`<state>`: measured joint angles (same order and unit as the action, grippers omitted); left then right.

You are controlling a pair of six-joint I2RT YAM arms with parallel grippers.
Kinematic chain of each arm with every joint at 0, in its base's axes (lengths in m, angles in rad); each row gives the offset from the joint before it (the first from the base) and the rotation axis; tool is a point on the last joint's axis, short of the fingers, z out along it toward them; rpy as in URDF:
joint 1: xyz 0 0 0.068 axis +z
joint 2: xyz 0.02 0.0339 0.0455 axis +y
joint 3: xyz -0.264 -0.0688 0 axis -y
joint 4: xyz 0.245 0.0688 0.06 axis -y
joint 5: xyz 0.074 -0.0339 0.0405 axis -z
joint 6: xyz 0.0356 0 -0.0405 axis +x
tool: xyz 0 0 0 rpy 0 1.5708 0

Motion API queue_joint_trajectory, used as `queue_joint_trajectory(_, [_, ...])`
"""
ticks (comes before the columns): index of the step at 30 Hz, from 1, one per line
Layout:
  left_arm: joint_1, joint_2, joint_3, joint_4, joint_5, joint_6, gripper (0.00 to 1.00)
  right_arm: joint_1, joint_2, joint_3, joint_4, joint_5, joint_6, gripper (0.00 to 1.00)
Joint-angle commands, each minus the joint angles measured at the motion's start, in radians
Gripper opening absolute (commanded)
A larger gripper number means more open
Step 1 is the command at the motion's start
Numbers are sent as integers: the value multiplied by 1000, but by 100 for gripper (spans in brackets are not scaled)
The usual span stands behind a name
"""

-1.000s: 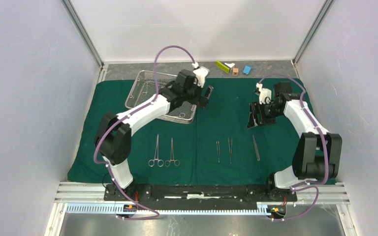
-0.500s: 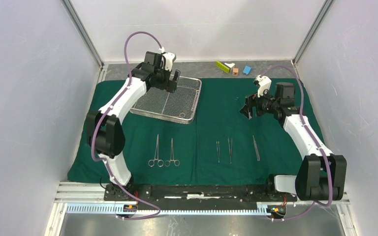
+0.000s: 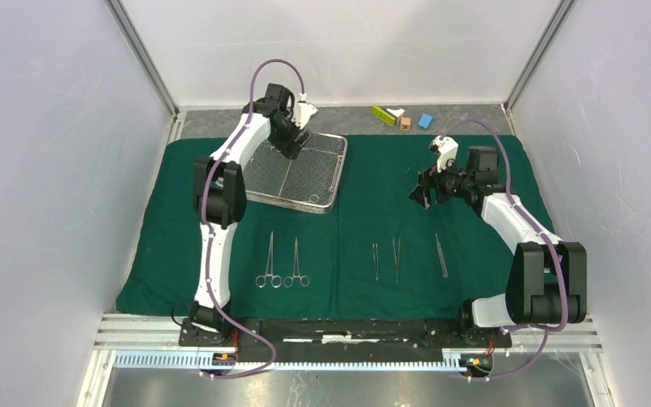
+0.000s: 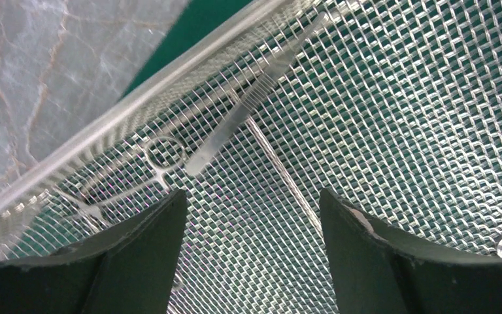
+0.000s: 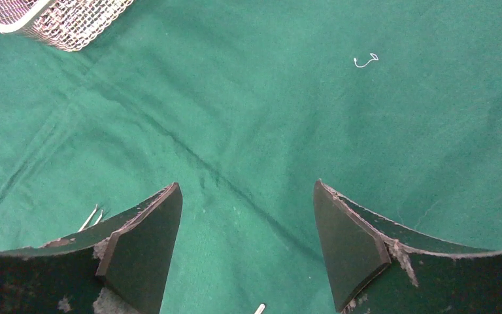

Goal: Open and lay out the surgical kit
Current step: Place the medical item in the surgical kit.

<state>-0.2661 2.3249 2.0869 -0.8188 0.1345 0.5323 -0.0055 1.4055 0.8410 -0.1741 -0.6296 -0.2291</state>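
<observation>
Left gripper [image 4: 251, 196] hangs over the wire-mesh tray [image 3: 305, 180], far-left on the green cloth [image 3: 373, 203], jaws released, empty. Right gripper [image 5: 245, 190] is released too, over bare cloth. In tray: one tweezers [image 4: 248, 108], one clamp [image 4: 159, 171]. Likely light, stiff, slippery steel; pinch mid-shank. Laid-out clamps [image 3: 269, 254]: two. Laid-out tweezers [image 3: 397, 257]: three.

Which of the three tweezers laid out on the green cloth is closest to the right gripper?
The rightmost tweezers, slanted and lying alone, nearest the right gripper; the short tweezers and the long tweezers lie side by side farther left.
</observation>
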Motion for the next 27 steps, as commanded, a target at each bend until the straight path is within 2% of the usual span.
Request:
queue_joint_trajectory(1, [14, 94, 187, -74, 60, 89, 75, 0, -11, -13, 36, -12, -35, 80])
queue_joint_trajectory(4, [23, 155, 253, -97, 93, 68, 69, 0, -9, -13, 25, -17, -46, 79])
queue_joint_trajectory(11, [40, 212, 294, -76, 150, 12, 63, 0, 5, -18, 22, -9, -50, 77])
queue_joint_trajectory(21, [80, 270, 322, -96, 228, -30, 60, 0, 12, -23, 23, -4, -44, 74])
queue_joint_trajectory(27, [84, 270, 318, -118, 247, -22, 50, -1, 9, -23, 24, -5, -41, 73])
